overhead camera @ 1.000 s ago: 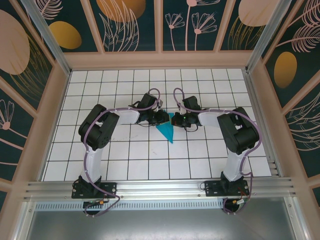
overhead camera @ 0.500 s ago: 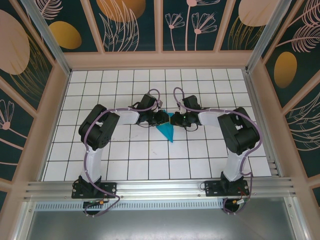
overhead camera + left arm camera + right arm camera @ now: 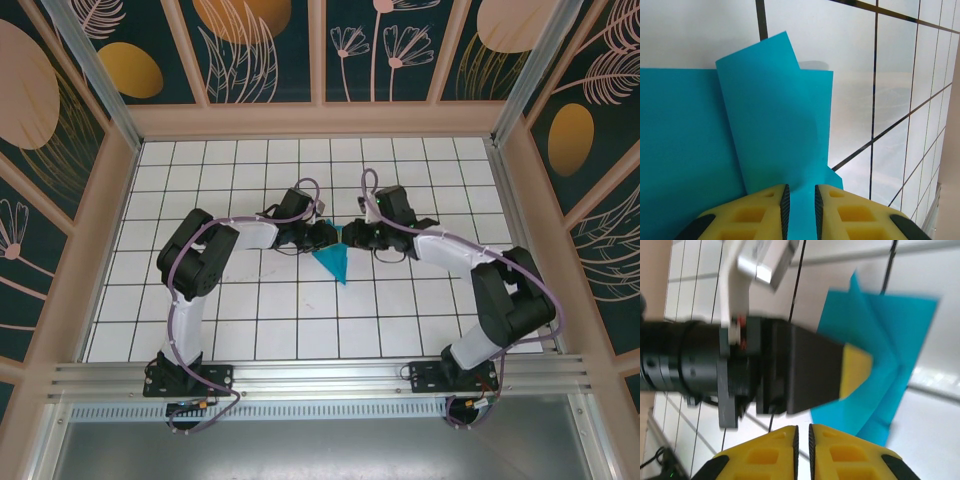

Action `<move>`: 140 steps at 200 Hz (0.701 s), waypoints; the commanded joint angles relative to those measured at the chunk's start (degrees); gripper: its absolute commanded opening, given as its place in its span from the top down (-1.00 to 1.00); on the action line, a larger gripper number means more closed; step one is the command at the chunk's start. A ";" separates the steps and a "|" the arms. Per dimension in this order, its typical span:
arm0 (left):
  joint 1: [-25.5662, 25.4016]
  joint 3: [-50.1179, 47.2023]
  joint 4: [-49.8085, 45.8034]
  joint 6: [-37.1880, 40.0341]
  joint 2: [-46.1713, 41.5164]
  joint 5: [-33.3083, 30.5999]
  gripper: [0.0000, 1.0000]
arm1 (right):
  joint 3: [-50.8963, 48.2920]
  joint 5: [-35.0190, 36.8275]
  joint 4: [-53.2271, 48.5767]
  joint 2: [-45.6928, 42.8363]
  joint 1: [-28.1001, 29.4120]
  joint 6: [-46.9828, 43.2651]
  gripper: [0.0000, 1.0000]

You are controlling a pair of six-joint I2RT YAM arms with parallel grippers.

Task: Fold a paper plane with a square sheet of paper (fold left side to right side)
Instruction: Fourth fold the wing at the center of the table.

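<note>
Your left hand [image 3: 800, 190] rests part open on the square sheet of paper [image 3: 333, 262]. A teal strip runs up between its yellow pads [image 3: 765, 210], apparently to pin the layers while a crease is worked. The paper, a creased wedge, lies on the gridded desk [image 3: 250, 300] with its narrow tip pointing away from both hands. One flap [image 3: 770, 115] is turned over the rest of the sheet, its corner jutting past the paper's far edge. Just beside the paper's wide end, your right hand [image 3: 802, 430] hovers with pads drawn almost together and no paper seen between them, likely poised to press the fold. The left-to-right fold looks part made, not finished.
</note>
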 commanded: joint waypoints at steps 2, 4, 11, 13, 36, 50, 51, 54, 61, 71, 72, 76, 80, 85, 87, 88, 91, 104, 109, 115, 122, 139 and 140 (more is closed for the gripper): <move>-0.08 -2.42 -3.95 1.48 2.47 -3.66 0.52 | -3.29 -2.98 2.08 -0.12 3.27 3.47 0.69; -0.09 -2.42 -3.94 1.43 2.47 -3.65 0.52 | -3.32 -2.83 2.14 0.08 3.47 3.52 0.69; -0.10 -2.42 -3.93 1.48 2.42 -3.58 0.52 | -3.36 -2.38 2.25 0.68 4.11 3.65 0.69; -0.11 -2.42 -3.98 1.48 2.41 -3.60 0.52 | -3.34 -2.31 2.32 0.92 4.32 3.67 0.69; -0.11 -2.42 -4.08 1.56 2.44 -3.59 0.52 | -2.12 -2.06 2.57 3.42 5.18 3.33 0.70; -0.10 -2.35 -4.11 1.61 2.37 -3.59 0.52 | -0.50 -1.47 1.31 5.05 5.54 2.34 0.69; -0.13 -2.34 -4.11 1.59 2.37 -3.58 0.52 | -0.38 -1.41 1.22 5.12 5.57 2.28 0.70; -0.11 -2.33 -4.11 1.62 2.33 -3.59 0.52 | -0.10 -1.23 0.87 5.51 5.63 2.09 0.70; -0.08 -2.26 -4.16 1.65 2.29 -3.61 0.52 | 0.62 -0.82 0.06 6.12 5.67 1.58 0.70; -0.08 -2.24 -4.20 1.70 2.29 -3.60 0.52 | 1.27 -0.24 -0.94 7.04 5.71 1.03 0.69; -0.07 -2.24 -4.24 1.72 2.29 -3.59 0.52 | 1.34 -0.18 -1.09 7.08 5.74 0.96 0.69; -0.14 -2.17 -4.28 1.74 2.25 -3.66 0.52 | 1.51 0.04 -1.48 7.35 5.62 0.78 0.70; -0.07 -2.16 -4.29 1.68 2.29 -3.61 0.52 | 1.59 0.12 -1.80 7.61 5.67 0.60 0.70; -0.08 -2.15 -4.29 1.67 2.29 -3.58 0.52 | 1.76 0.43 -2.27 7.86 5.65 0.42 0.70; -0.11 -2.15 -4.29 1.66 2.29 -3.58 0.52 | 1.74 0.50 -2.35 8.01 5.63 0.34 0.70; -0.08 -2.15 -4.33 1.66 2.34 -3.58 0.52 | 1.75 0.54 -2.41 8.05 5.70 0.31 0.70; -0.06 -2.15 -4.34 1.76 2.37 -3.60 0.52 | 1.70 0.63 -2.61 8.14 5.75 0.24 0.70; -0.11 -2.08 -4.38 1.83 2.38 -3.60 0.52 | 1.44 0.96 -2.93 8.32 5.61 0.19 0.70; -0.12 -2.07 -4.42 1.87 2.31 -3.59 0.52 | 1.21 1.02 -2.97 8.35 5.67 0.13 0.70; -0.10 -1.99 -4.53 1.91 2.45 -3.59 0.52 | 0.95 1.10 -2.96 8.21 5.65 0.21 0.70; -0.14 -1.89 -4.63 1.95 2.47 -3.59 0.52 | 0.74 1.43 -3.06 8.26 5.68 0.19 0.70; -0.08 -1.75 -4.72 2.09 2.47 -3.60 0.52 | 0.34 2.21 -3.60 8.44 5.75 -0.15 0.71; -0.07 -1.73 -4.72 2.09 2.42 -3.64 0.52 | 0.35 2.28 -3.65 8.44 5.71 -0.15 0.71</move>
